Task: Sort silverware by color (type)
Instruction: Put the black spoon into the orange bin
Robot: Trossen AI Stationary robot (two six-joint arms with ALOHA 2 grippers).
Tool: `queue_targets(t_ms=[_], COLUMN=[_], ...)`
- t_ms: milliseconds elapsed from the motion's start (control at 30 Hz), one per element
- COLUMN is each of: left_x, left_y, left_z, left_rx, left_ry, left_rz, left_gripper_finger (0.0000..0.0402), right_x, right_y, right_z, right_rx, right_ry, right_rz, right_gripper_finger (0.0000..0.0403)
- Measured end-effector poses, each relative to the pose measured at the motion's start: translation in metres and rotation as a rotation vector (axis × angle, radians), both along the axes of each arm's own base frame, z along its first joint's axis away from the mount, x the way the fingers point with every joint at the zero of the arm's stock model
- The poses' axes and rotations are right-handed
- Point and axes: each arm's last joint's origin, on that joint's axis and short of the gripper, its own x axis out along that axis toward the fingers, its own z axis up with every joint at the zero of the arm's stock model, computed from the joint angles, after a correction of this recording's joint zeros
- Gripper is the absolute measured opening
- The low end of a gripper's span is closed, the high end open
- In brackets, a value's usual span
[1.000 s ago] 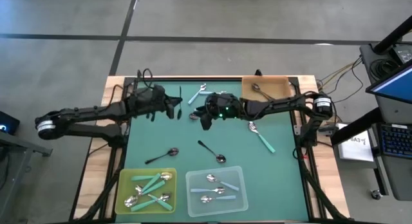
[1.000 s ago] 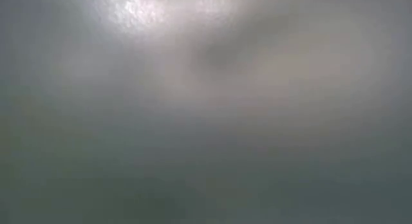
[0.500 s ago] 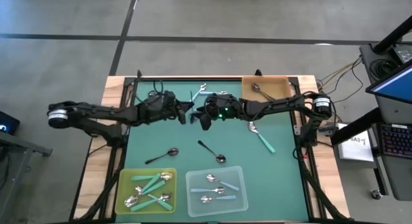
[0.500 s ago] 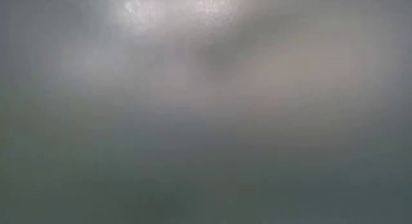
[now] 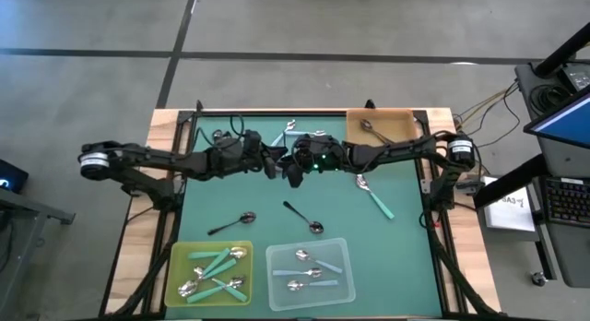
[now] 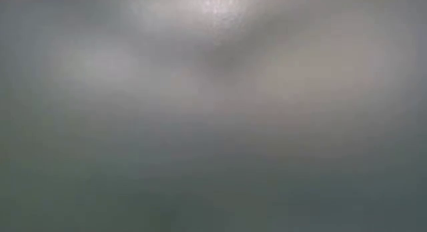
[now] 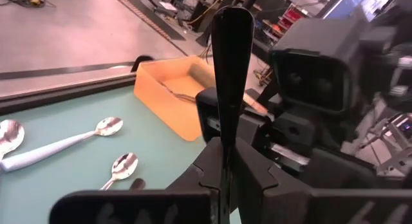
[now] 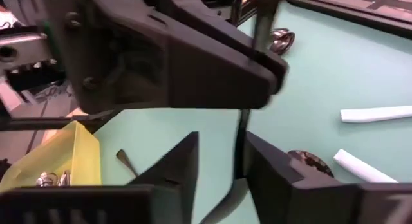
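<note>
High view shows a green worktop (image 5: 396,247) with a yellow tray (image 5: 175,266) and a clear tray (image 5: 346,266) on the near edge and an orange tray (image 5: 406,118) at the far right, both dark arms meeting mid-worktop towards the far edge. Looks like a hand-over of one black spoon (image 7: 228,89) between arms, probably bound for the orange tray. Could go wrong in two ways: letting go on one side before the other has closed would drop the spoon onto the loose spoons below, and crowding so closely could knock the two wrists together or twist the thin handle out of line. Left pincer (image 7: 222,176) pressed tight on the black handle, holding it upright, well above the worktop. Right pincer (image 8: 241,169) spread, one finger either side of that same handle lower down, not visibly touching it. Spoon's bowl mostly hidden beneath the right pincer. Low view only blur, nothing readable.
</note>
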Motion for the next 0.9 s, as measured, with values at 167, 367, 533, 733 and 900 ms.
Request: queue_targets(t_ms=[167, 367, 533, 733, 900], left_x=[-0.002, -0.002, -0.002, -0.003, -0.006], left_y=[0.000, 0.000, -0.001, -0.002, -0.003], left_z=[0.003, 0.003, 0.002, 0.002, 0.006], left_rx=[0.003, 0.002, 0.032, 0.055, 0.058], left_ry=[-0.009, -0.005, 0.016, 0.065, 0.069], left_rz=[0.001, 0.000, -0.065, -0.098, -0.097], left_gripper_finger=[0.0000, 0.0004, 0.0040, 0.0077, 0.0082], right_x=[-0.001, -0.002, -0.005, -0.020, -0.049], right_y=[-0.003, -0.008, -0.016, -0.043, -0.071], right_z=[0.000, 0.000, 0.002, 0.016, 0.023], right_rx=[-0.003, -0.021, -0.036, -0.085, -0.176], right_ry=[0.003, 0.026, 0.131, 0.327, 0.676], right_rz=[-0.008, -0.004, -0.005, -0.085, -0.246], right_gripper_finger=[0.0024, 0.0011, 0.0008, 0.0007, 0.0007])
